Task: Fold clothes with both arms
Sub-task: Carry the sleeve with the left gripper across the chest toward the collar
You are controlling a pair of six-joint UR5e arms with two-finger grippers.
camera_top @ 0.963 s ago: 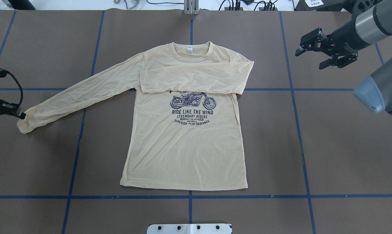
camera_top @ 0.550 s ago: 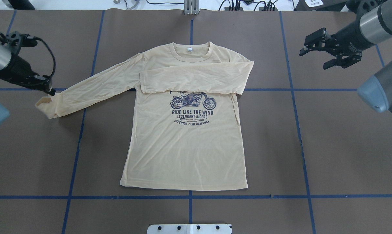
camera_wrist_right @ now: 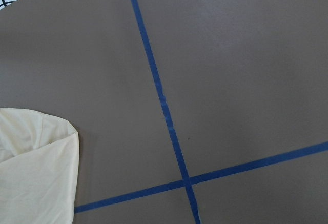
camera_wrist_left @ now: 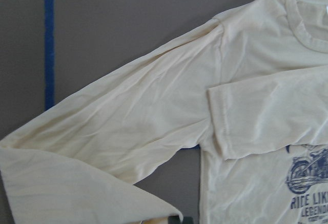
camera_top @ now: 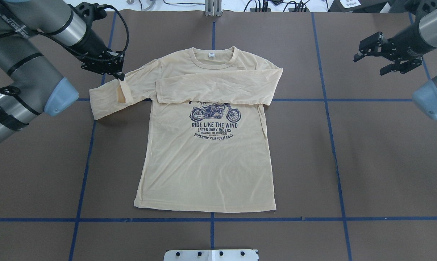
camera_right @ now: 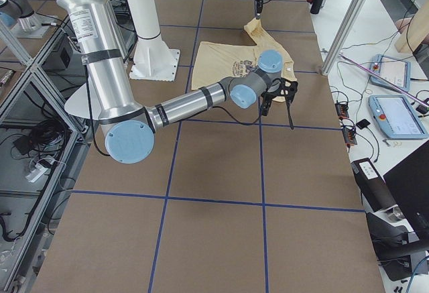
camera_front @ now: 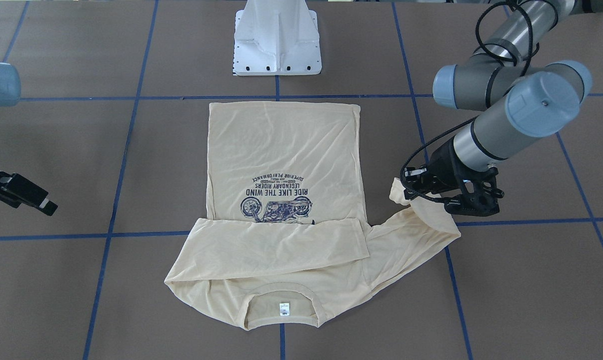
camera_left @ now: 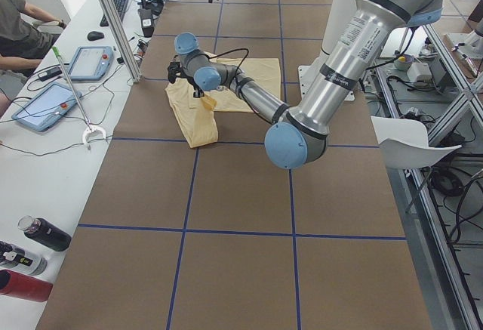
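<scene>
The cream-yellow long-sleeved T-shirt (camera_top: 207,163) lies flat, print up, with its neck at the table's far side. One sleeve (camera_top: 211,87) is folded across the chest. My left gripper (camera_top: 121,76) is shut on the cuff (camera_top: 122,90) of the other sleeve and holds it raised over that sleeve's upper part, so the sleeve doubles back (camera_front: 416,235). The front-facing view shows the same left gripper (camera_front: 410,197) at the lifted cuff (camera_front: 398,192). My right gripper (camera_top: 369,65) hangs open above bare table, well right of the shirt (camera_wrist_right: 36,172).
The white pedestal base (camera_top: 211,255) sits at the near edge, behind the hem. Blue tape lines (camera_top: 334,159) grid the brown table. A side bench holds tablets (camera_left: 45,103) and bottles (camera_left: 30,258), with a seated person (camera_left: 15,20) there.
My left gripper has carried the cuff from the far left edge up and in toward the shirt, doubling the sleeve over. The right gripper has drifted right, away from the shirt.
</scene>
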